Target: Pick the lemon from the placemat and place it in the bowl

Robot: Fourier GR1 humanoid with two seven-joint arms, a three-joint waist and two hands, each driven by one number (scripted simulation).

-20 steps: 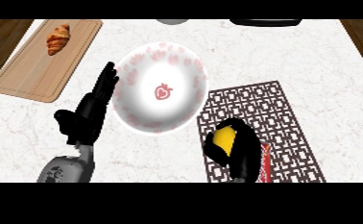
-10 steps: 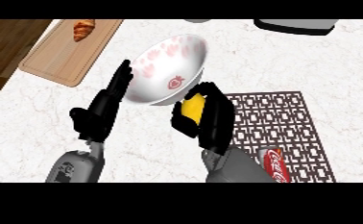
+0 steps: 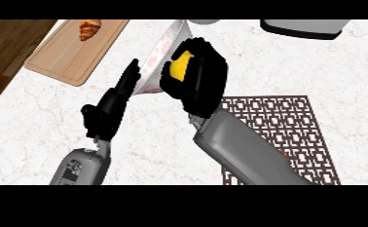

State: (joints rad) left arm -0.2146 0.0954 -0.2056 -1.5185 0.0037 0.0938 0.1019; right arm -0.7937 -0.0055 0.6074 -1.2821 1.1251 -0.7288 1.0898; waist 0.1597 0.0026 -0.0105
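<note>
On the pale, marble-veined tabletop (image 3: pixel 309 70) stands a white bowl (image 3: pixel 164 46) with pinkish-red speckling, tipped up on its side so that it reads as a narrow tilted sliver. Over its right side hangs the right hand (image 3: pixel 201 77), black and glossy, its fingers and thumb curled round the lemon (image 3: pixel 182 65) — a smooth yellow oval showing only between the fingers, off the placemat and just at the bowl's rim. The grey forearm behind it runs down and to the right across the placemat (image 3: pixel 287 119), a dark brown rectangle cut through with a square fretwork pattern. The left hand (image 3: pixel 111 106) is raised just beside the bowl's left side, fingers straight and together, pointing up and holding nothing; whether they touch the bowl cannot be told. At the upper left lies a light wooden cutting board (image 3: pixel 64 60) with rounded corners, carrying a golden-brown croissant (image 3: pixel 89 28) — ridged and crescent-shaped.
</note>
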